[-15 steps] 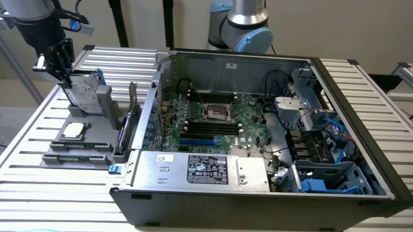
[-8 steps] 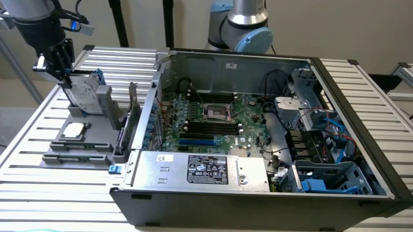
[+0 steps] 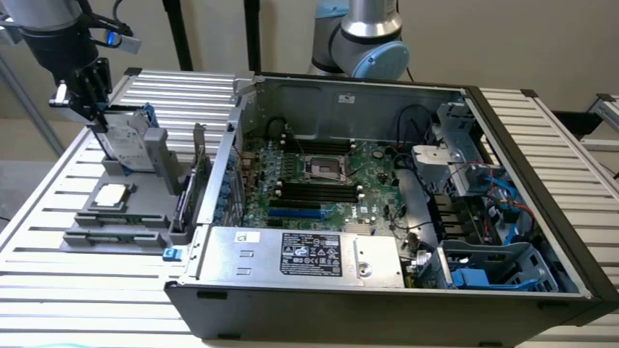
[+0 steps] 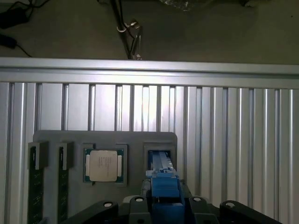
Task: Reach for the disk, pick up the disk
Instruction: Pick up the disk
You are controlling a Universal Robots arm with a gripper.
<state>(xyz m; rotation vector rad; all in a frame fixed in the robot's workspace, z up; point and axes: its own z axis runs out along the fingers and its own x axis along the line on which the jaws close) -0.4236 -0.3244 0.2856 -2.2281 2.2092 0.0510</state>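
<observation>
Standing on edge in a slot of the grey plastic holder block (image 3: 116, 217), the flat silver-grey disk with its white label and blue plastic carrier bracket (image 3: 126, 138) is found at the exterior view's left. The block is set on the slatted aluminium table (image 3: 58, 290), beside the open black computer case (image 3: 387, 304). The black gripper (image 3: 97, 119) is placed directly over the disk's upper edge, and in the wrist view the blue bracket is seen centred close under the camera. Whether the gripper is pressed onto the disk or spread around it cannot be told.

The step in hand is judged to be the grasp itself. For it to be done well, the grip should be taken across the thin faces of the drive and centred along the top edge, so that the load is not hung from one corner. Any lift is best made straight along the slot, since a tilt could bind the bracket against the slot walls or drag the holder block. The square silver chip (image 3: 111, 193), seated near the disk in the same block, should be left undisturbed.
</observation>
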